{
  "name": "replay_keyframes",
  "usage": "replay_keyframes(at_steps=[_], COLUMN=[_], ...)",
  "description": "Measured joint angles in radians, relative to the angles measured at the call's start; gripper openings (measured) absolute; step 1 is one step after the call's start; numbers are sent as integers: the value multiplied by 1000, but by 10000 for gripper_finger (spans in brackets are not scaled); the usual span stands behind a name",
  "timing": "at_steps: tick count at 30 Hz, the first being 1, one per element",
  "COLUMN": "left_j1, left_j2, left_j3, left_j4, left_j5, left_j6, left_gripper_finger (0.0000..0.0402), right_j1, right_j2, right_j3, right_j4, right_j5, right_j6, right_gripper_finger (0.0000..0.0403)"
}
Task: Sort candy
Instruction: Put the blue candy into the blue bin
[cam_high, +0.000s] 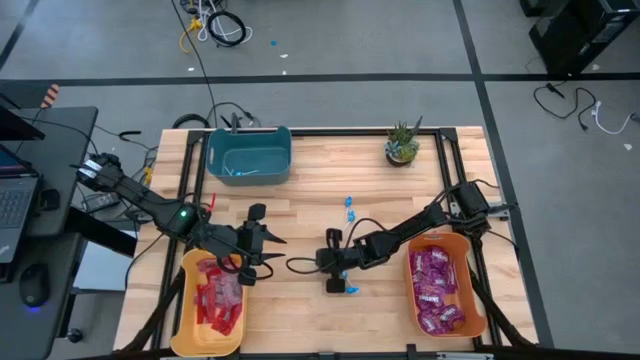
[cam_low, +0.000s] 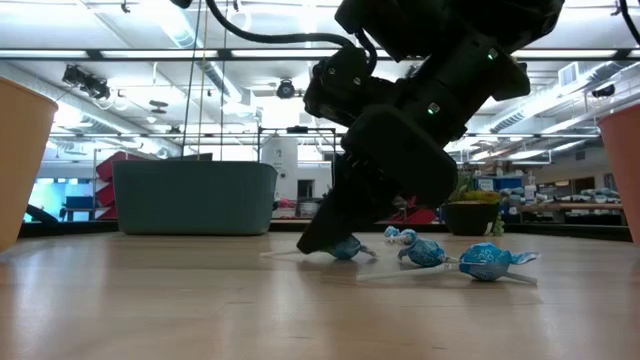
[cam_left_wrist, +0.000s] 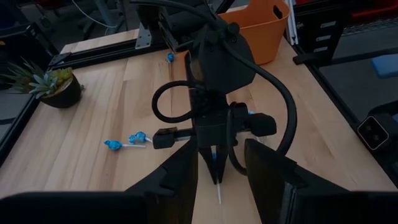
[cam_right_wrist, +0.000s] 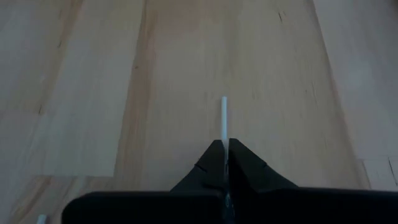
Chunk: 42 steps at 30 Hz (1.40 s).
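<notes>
My right gripper is low over the middle of the table, shut on a blue lollipop with a thin white stick. My left gripper hangs open beside the yellow bin, facing the right gripper with nothing between its fingers. Two more blue lollipops lie on the wood farther back, and one lies beside the right gripper. Red packets fill the yellow bin and purple packets fill the orange bin. My right gripper pinches the lollipop's white stick between its two fingertips, which lie along the stick. They slant down from the table's right side. The stick's free end juts past the tips toward the left arm. The blue head sits at the table top.
A teal bin stands at the far left of the table, a small potted plant at the far right. Black frame rails run along the table's edges. Bare wood lies between the two arms and toward the near edge.
</notes>
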Motion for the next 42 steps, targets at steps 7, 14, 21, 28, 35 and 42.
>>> replay_keyframes(at_steps=[7,14,21,28,35,42], left_j1=[0,0,0,0,0,-6], left_j2=[0,0,0,0,0,20], left_j3=[0,0,0,0,0,0], left_j4=[0,0,1,-2,-12,-16], left_j5=[0,0,1,1,5,5], left_j6=[0,-2,-3,-3,-3,-1], left_gripper_finger=[135,135,135,135,135,135], right_j1=[0,0,0,1,2,24], right_j2=[-1,-7,-8,-14,-45,-129], right_j3=[-1,-3,7,47,58,58], right_j4=[13,14,14,12,31,94], right_j5=[-1,2,3,5,8,19], right_j6=[-8,-1,-1,-26,-53,-117], right_gripper_finger=[0,1,1,1,1,0])
